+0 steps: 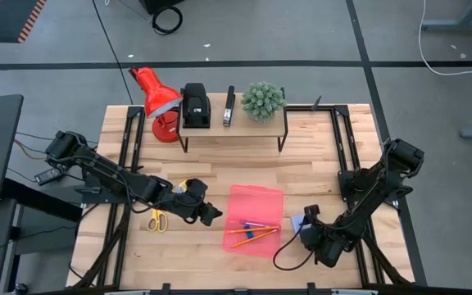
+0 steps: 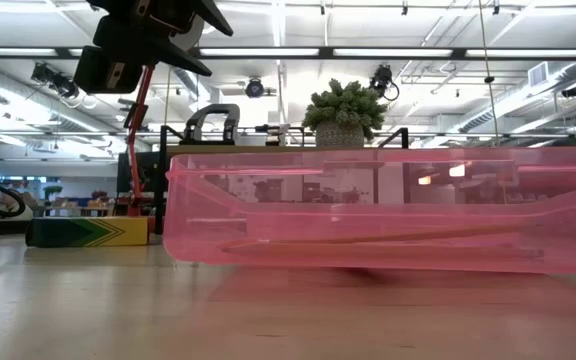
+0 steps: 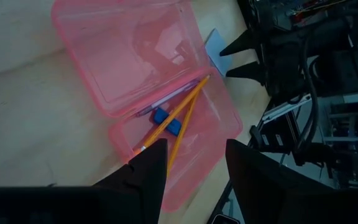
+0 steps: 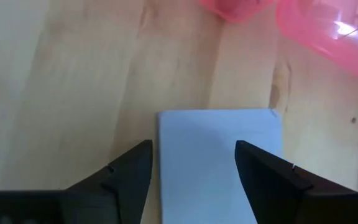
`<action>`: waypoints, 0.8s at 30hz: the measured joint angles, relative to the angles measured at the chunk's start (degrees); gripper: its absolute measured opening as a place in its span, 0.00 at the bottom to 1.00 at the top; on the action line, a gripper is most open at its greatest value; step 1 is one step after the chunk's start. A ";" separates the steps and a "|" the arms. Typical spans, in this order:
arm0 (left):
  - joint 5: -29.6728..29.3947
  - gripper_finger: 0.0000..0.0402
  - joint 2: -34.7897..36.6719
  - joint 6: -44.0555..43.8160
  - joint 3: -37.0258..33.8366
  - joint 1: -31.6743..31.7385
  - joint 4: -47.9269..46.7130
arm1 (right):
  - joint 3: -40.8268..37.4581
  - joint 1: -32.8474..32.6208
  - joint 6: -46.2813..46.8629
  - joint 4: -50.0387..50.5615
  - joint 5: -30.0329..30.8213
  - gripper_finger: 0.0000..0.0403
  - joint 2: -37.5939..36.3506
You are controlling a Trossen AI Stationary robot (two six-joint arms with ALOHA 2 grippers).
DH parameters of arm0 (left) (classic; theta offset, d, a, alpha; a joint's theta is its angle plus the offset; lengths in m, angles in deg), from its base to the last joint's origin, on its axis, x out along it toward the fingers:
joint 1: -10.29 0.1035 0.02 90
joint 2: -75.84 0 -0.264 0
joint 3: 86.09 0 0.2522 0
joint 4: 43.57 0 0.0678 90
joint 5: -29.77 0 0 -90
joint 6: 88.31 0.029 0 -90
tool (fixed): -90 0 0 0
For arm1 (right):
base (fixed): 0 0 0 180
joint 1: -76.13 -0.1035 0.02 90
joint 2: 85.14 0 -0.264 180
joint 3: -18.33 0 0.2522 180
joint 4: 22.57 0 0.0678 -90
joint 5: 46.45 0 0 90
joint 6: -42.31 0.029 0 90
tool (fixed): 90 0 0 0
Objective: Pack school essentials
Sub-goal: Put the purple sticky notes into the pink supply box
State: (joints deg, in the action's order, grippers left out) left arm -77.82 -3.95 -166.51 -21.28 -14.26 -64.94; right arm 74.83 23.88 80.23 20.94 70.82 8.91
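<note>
Pencils, two orange ones (image 1: 248, 233), and a blue eraser (image 3: 166, 121) lie in the pink plastic case (image 1: 256, 201); the lavender notepad (image 4: 219, 163) waits under the wide, empty right claw (image 4: 194, 163), scissors (image 1: 156, 219) and crayon box (image 2: 86, 231) beside the half-open, empty left claw (image 3: 194, 158).

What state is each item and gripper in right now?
pink case: open, lid flat
orange pencils: in case
blue eraser: in case
notepad: on table, outside case
scissors: on table, unpacked
left gripper: open, empty
right gripper: open over notepad

Overhead camera is looking straight down; table-level camera is facing twelve o'clock, both sharing the translucent pink plastic case (image 1: 255, 220) (image 2: 388, 210).
</note>
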 joint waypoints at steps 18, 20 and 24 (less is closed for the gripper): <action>0.02 0.43 0.00 -0.65 0.00 0.00 -0.82 | -4.62 1.22 4.91 -4.72 3.54 0.48 -0.18; 0.02 0.43 0.00 -0.65 0.00 0.00 -0.80 | -4.68 1.22 4.85 -5.25 3.37 0.46 -0.18; 0.02 0.43 0.00 -0.65 0.00 0.00 -0.80 | -4.79 1.22 5.46 -6.22 3.05 0.40 -0.14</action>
State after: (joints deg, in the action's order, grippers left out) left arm -77.80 -3.95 -167.16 -21.28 -14.26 -65.74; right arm 70.04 25.10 85.69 14.72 73.86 8.77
